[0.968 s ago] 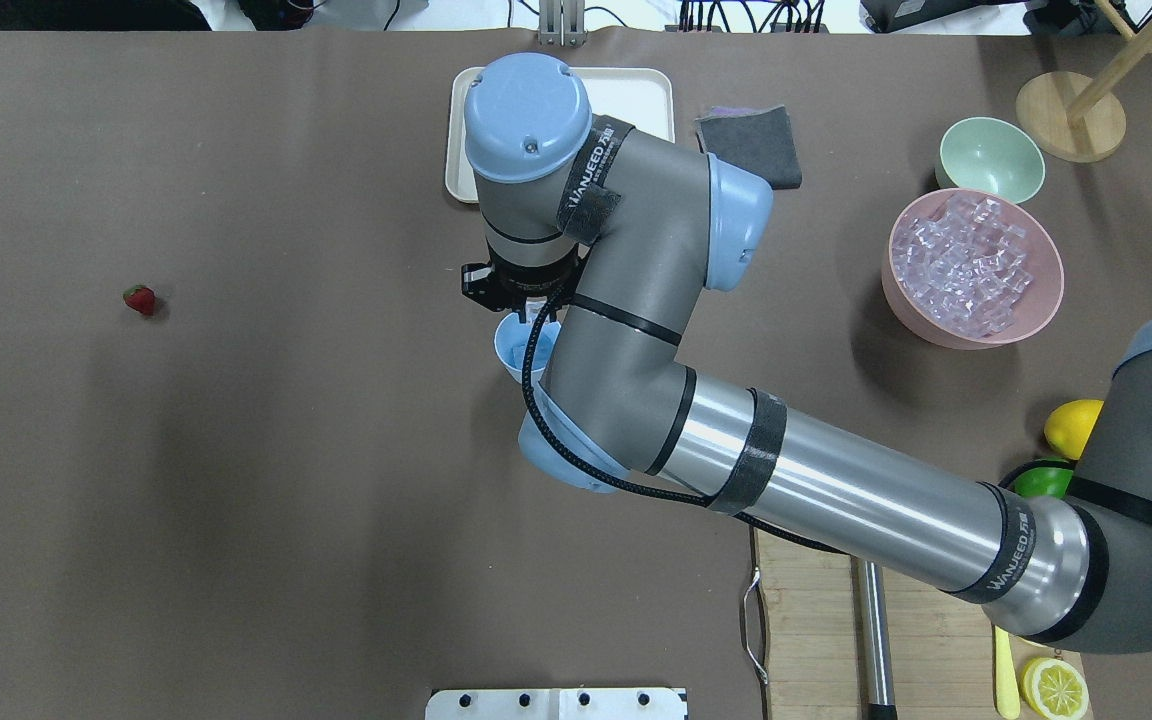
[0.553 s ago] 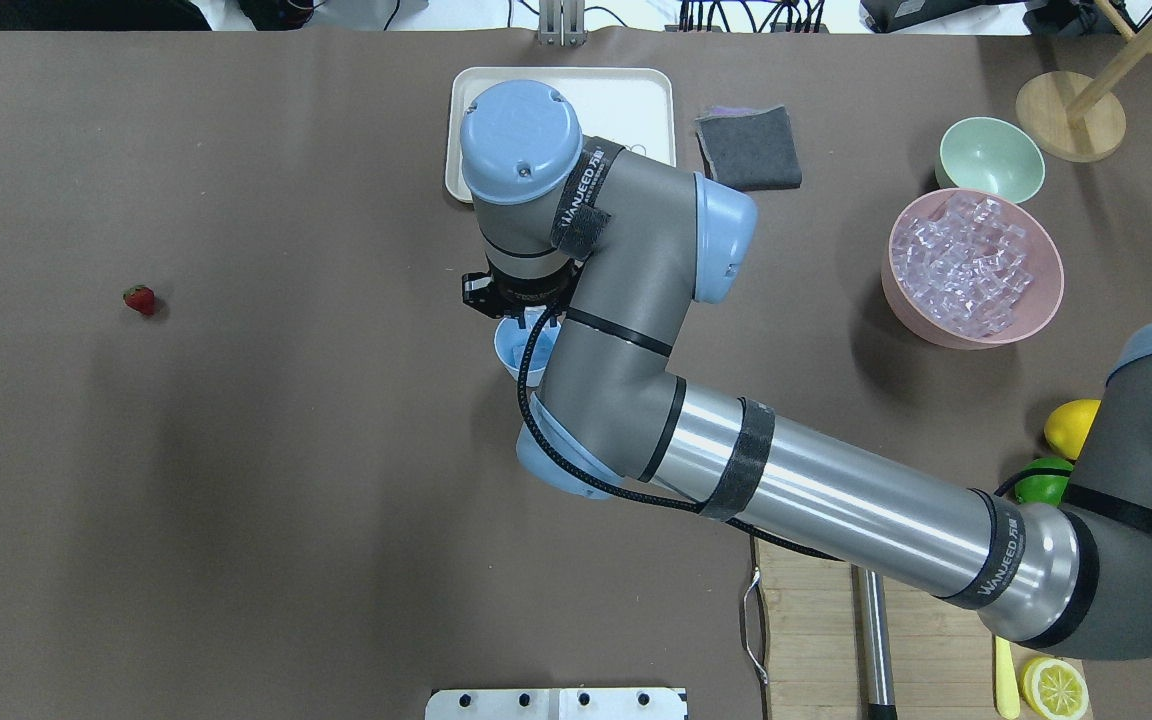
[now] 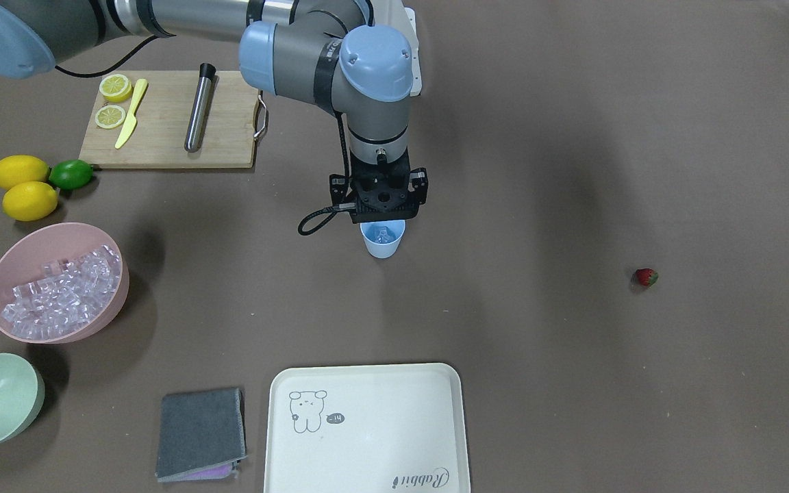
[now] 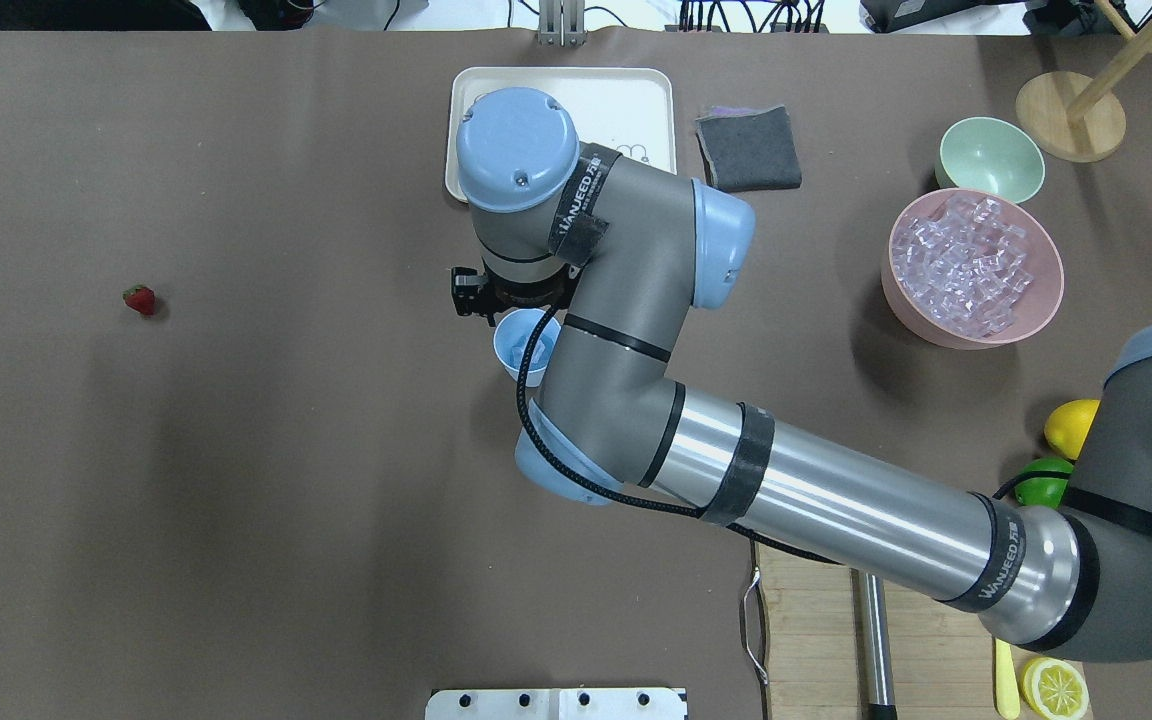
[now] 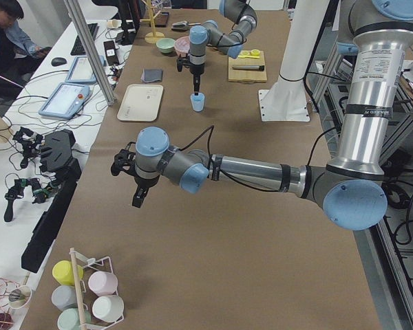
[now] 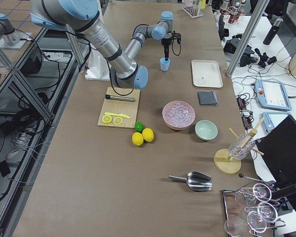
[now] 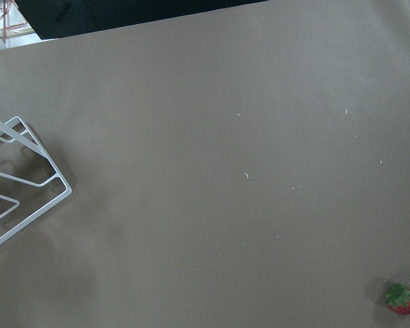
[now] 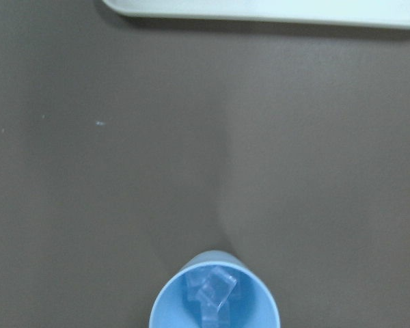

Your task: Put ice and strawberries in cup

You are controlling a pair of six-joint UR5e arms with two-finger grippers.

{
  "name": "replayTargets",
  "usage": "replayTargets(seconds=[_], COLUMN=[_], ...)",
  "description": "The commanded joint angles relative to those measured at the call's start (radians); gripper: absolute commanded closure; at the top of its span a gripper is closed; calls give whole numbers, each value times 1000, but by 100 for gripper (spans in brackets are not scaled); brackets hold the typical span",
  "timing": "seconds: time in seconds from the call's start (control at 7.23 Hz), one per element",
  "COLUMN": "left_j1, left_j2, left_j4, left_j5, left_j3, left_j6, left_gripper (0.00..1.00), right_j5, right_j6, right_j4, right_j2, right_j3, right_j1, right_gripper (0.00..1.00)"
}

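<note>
The light-blue cup (image 3: 382,241) stands upright mid-table and holds a few clear ice cubes (image 8: 208,290). My right gripper (image 3: 379,207) hangs straight down just above the cup's rim. Its fingers are hidden under the wrist, so I cannot tell whether they are open. The cup also shows in the overhead view (image 4: 516,345), partly under the right arm. The strawberry (image 4: 139,299) lies alone far to the left, and shows low right in the left wrist view (image 7: 401,299). My left gripper (image 5: 135,199) hovers over bare table and shows only in the exterior left view; I cannot tell its state.
A pink bowl (image 4: 1046,300) full of ice (image 4: 966,265) and a pale green bowl (image 4: 990,158) stand at the right. A cream tray (image 4: 636,100) and a grey cloth (image 4: 748,148) lie beyond the cup. Lemons, a lime (image 4: 1041,480) and a cutting board (image 3: 161,127) are near the right arm's base.
My right wrist has shifted slightly toward the robot and to the left over the cup, uncovering more of the cup's rim. The cup and strawberry have not moved.
</note>
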Motion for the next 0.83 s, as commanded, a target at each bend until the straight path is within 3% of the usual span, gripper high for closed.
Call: replayTargets(seconds=[0.0, 0.41, 0.69], left_j1=[0, 29, 31], left_j2=[0, -11, -12], left_j4=[0, -2, -2], left_j5=[-2, -2, -2], left_j3=[16, 17, 23], left_j6=[2, 2, 4], left_gripper=[2, 2, 2], right_j5=[92, 195, 287], right_j6=[-114, -431, -687], right_j4=[-4, 0, 0], right_j2=[-41, -216, -386], right_j3=[3, 3, 52], right_j1=[144, 377, 541], right_gripper=[2, 2, 2])
